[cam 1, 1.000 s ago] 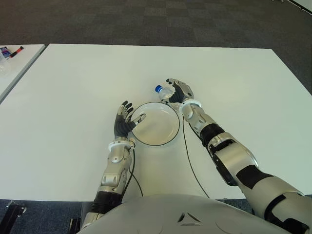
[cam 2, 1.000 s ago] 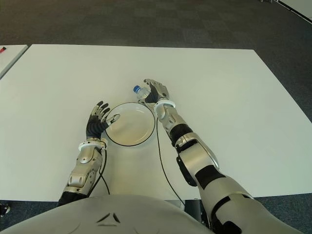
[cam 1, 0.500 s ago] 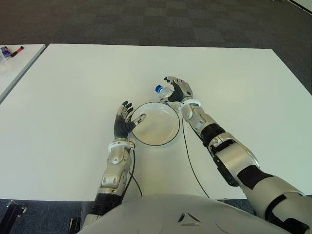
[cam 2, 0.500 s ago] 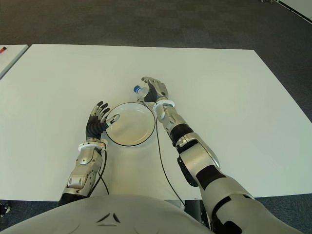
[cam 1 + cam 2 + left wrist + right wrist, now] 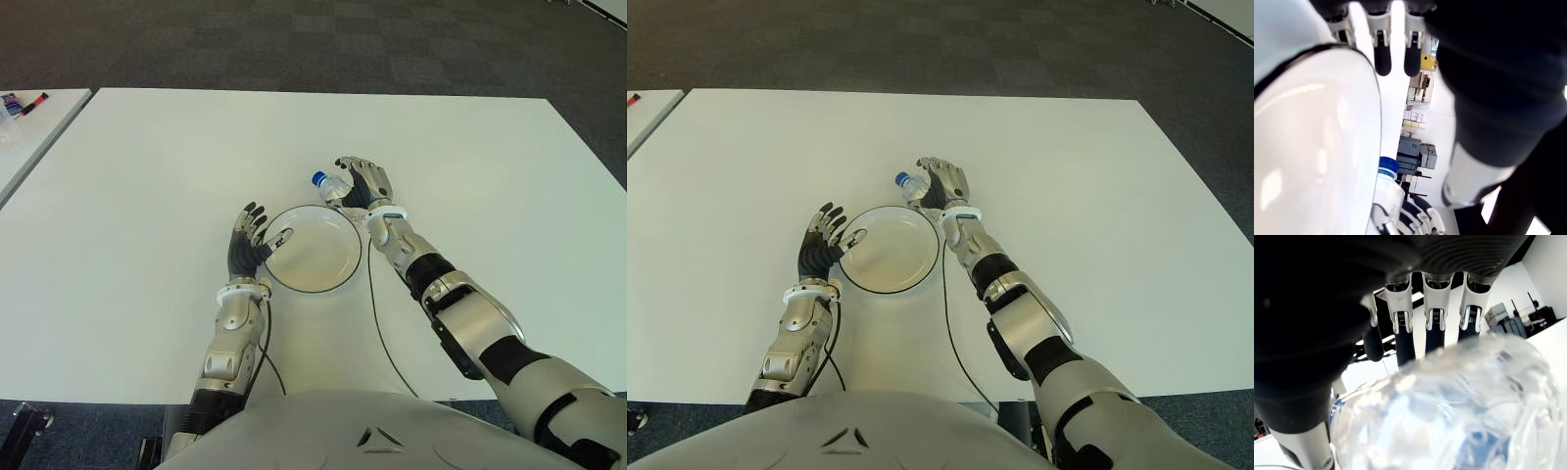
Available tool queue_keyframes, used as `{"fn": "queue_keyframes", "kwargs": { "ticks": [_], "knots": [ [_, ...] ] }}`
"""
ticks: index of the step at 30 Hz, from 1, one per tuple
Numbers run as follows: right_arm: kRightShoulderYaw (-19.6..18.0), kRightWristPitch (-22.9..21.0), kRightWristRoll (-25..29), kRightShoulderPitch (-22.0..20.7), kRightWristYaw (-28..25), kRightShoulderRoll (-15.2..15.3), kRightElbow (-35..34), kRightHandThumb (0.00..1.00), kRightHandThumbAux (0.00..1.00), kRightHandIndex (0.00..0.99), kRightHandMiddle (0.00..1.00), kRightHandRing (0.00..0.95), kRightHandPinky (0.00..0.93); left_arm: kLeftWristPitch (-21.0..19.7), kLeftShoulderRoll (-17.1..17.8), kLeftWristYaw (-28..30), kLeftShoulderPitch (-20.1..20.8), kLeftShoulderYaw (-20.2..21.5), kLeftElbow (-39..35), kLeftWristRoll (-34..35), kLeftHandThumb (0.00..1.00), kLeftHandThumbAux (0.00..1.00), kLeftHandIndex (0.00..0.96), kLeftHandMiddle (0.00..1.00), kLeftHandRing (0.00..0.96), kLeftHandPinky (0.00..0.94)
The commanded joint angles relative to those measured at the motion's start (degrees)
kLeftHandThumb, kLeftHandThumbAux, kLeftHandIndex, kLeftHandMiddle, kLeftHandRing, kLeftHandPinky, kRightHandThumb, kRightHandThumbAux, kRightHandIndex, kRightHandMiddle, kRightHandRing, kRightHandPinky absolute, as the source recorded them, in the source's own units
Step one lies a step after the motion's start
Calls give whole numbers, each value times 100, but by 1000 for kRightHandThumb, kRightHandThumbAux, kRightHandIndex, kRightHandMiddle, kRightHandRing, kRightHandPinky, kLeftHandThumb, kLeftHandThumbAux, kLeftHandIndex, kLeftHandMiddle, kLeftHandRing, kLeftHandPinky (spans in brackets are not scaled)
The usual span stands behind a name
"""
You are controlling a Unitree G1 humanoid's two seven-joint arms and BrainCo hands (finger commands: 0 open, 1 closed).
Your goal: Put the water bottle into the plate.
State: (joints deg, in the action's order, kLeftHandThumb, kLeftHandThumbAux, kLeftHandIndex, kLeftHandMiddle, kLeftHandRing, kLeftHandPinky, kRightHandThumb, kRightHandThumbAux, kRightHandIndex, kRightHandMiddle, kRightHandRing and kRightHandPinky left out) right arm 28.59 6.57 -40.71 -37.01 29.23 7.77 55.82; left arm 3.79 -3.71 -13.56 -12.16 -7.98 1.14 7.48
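Note:
A clear water bottle (image 5: 329, 184) with a blue cap lies on its side on the white table, just beyond the far rim of the plate (image 5: 318, 257). The plate is white with a dark rim and holds nothing. My right hand (image 5: 361, 184) lies over the bottle's body, cap sticking out to the left. In the right wrist view the bottle (image 5: 1449, 416) fills the palm side while the fingers (image 5: 1434, 318) stretch out past it, not wrapped round. My left hand (image 5: 251, 245) shows at the plate's left edge, fingers spread, thumb at the rim.
A black cable (image 5: 377, 313) runs from my right wrist toward the table's near edge. A second table (image 5: 29, 127) with markers stands at far left. Dark carpet lies beyond the table's far edge.
My right hand has shifted slightly over the bottle. The bottle, the plate and my left hand stay where they were.

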Motion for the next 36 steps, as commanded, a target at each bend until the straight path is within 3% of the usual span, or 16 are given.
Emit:
{"fn": "queue_keyframes", "kwargs": {
  "ticks": [1, 11, 24, 36],
  "knots": [
    [93, -74, -151, 198, 178, 97, -205, 650, 777, 245, 322, 310, 374, -116, -493, -113, -99, -105, -103, -52, 0, 904, 132, 159, 146, 161],
    [146, 228, -238, 435, 534, 327, -221, 643, 737, 283, 361, 351, 379, -55, -485, -139, -150, -150, -142, -71, 0, 903, 132, 158, 144, 161],
    [-17, 724, -26, 466, 462, 550, -268, 623, 736, 281, 377, 372, 389, -106, -486, -161, -221, -177, -251, -42, 0, 919, 129, 167, 153, 170],
    [-46, 603, -19, 511, 337, 526, -346, 620, 730, 255, 375, 372, 388, -121, -486, -196, -236, -189, -281, -44, 0, 925, 137, 173, 157, 173]
  ]
}}
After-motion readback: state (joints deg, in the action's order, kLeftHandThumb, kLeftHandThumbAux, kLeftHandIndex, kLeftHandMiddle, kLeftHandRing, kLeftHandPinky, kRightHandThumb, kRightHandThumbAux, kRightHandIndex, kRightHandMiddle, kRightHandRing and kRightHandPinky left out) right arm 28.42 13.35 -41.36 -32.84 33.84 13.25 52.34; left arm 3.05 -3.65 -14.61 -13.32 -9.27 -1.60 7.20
